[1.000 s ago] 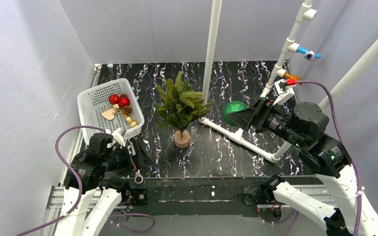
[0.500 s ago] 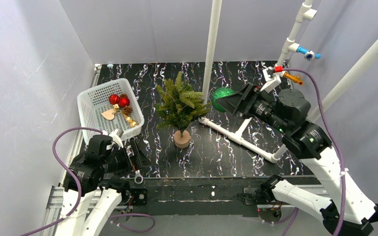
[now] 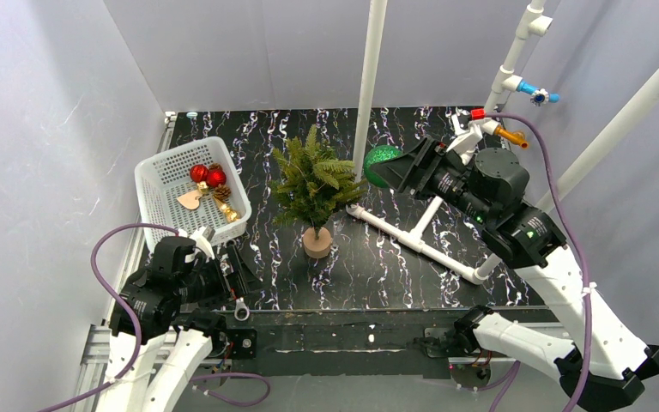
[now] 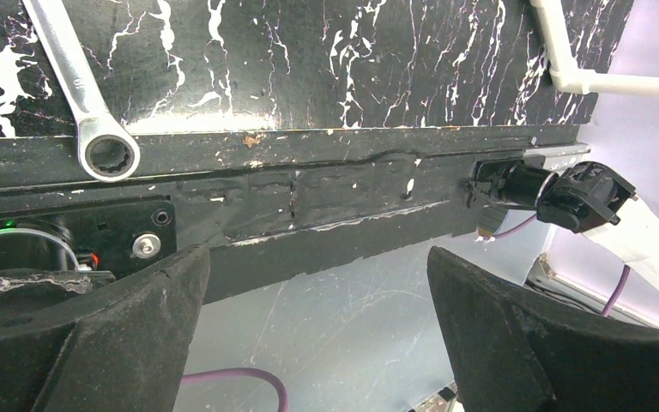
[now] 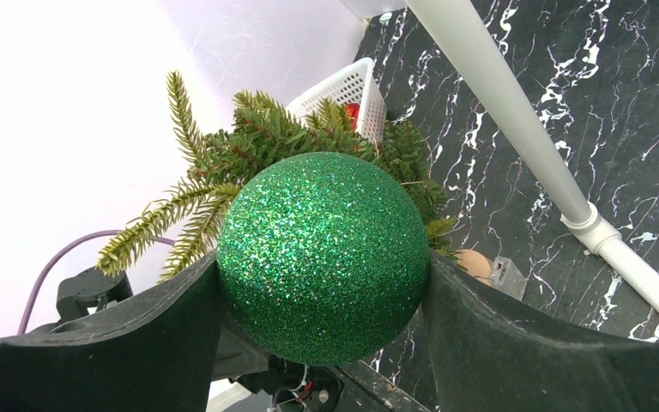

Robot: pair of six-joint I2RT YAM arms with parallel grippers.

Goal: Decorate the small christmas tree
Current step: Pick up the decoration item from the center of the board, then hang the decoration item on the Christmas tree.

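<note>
The small christmas tree [image 3: 313, 182] stands upright on its round tan base [image 3: 317, 243] in the middle of the black table; it also shows in the right wrist view [image 5: 266, 137]. My right gripper [image 3: 388, 168] is shut on a green glitter ball [image 3: 381, 162], held in the air just right of the tree's upper branches, in front of the white pole. In the right wrist view the ball [image 5: 323, 256] fills the space between both fingers. My left gripper [image 3: 238, 276] is open and empty, low at the table's near left edge, by a wrench [image 4: 81, 90].
A white basket [image 3: 190, 190] left of the tree holds red balls [image 3: 207, 176], a pine cone and gold ornaments. A white upright pole [image 3: 369, 81] stands just behind and right of the tree. A white pipe frame [image 3: 412, 233] lies on the table to the right.
My right gripper has carried the green ball to the left and slightly back, from over the pipe frame to close beside the tree's right branches. The left arm has stayed still.
</note>
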